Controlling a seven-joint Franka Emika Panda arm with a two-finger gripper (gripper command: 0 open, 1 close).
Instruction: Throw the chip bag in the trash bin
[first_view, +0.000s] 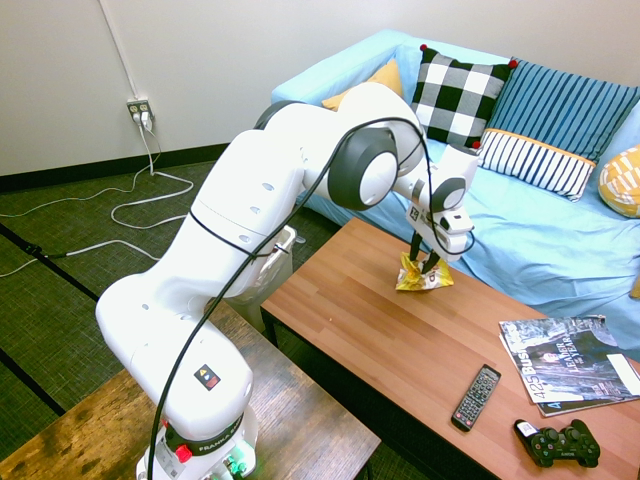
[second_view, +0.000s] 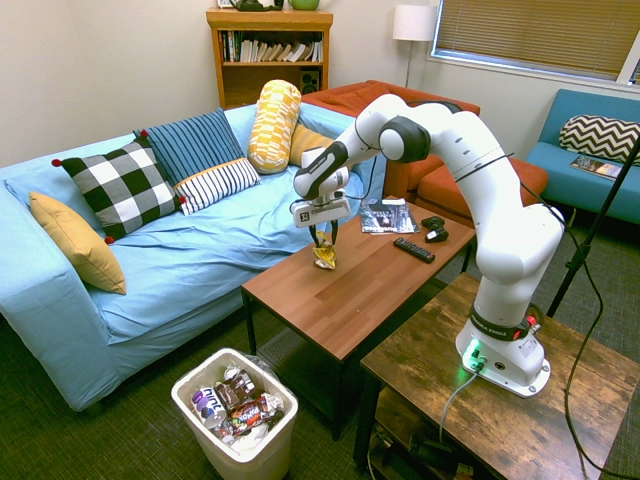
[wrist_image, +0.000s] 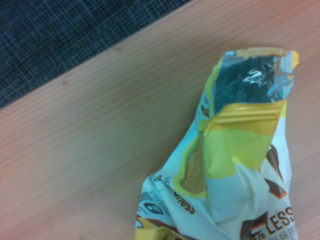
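- Gripper points nearly straight down over the chip bag; one dark finger stands on each side of the bag's upper part. Contact not resolvable, so whether the fingers are clamped on the bag or merely straddling it cannot be told.
- Chip bag: crumpled yellow foil, resting on the wooden coffee table near the edge that faces the sofa. In the wrist view the bag is at the lower right of the frame, torn top open, silver lining visible, brown print partly readable.
- Same bag in the second exterior view, directly under the gripper.
- Trash bin: white, clear liner, on the dark carpet at the table's end, below table level. Several snack wrappers already inside.
- Farther along the table: black remote, black game controller, magazine, all well apart from the bag.
- Behind the table: blue sofa with a black-and-white checked cushion and a striped cushion.
- Farthest, second exterior view: wooden bookshelf against the wall.
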